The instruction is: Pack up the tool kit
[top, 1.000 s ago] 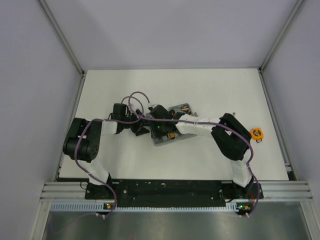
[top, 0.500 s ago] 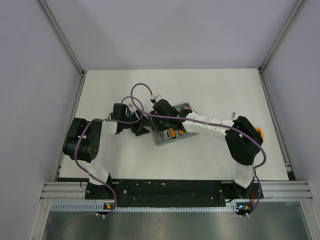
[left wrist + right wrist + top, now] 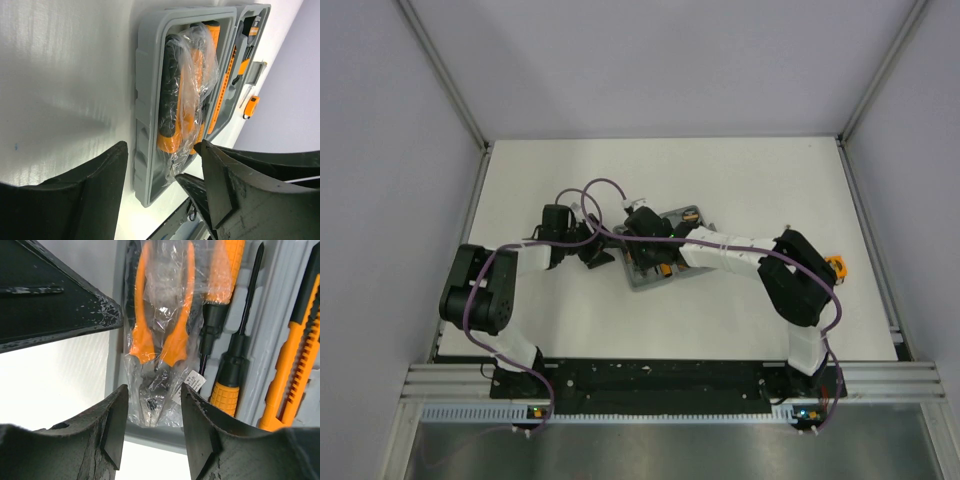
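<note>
open case [image 3: 646, 281] sits mid-counter, bagged pliers [image 3: 159, 325] in its slot. right gripper [image 3: 152, 412], fingers parted, straddles the bag's end, likely to press them home. left gripper [image 3: 162, 152], spread wide, brackets the case, seemingly to steady it.

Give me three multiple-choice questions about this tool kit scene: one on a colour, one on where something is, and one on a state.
1. What colour is the case?
A) grey
B) blue
C) red

2. Where is the tape measure?
A) inside the case
B) on the table, to the right of the case
C) hanging from a wall

3. How is the right gripper?
A) open above the pliers
B) shut on a screwdriver
C) out of view

Answers:
1 A, since the shell shows grey in both wrist views.
2 B, since it lies on the table, well apart from the case.
3 A, since its fingers stand apart with the pliers' end below the gap.
</note>
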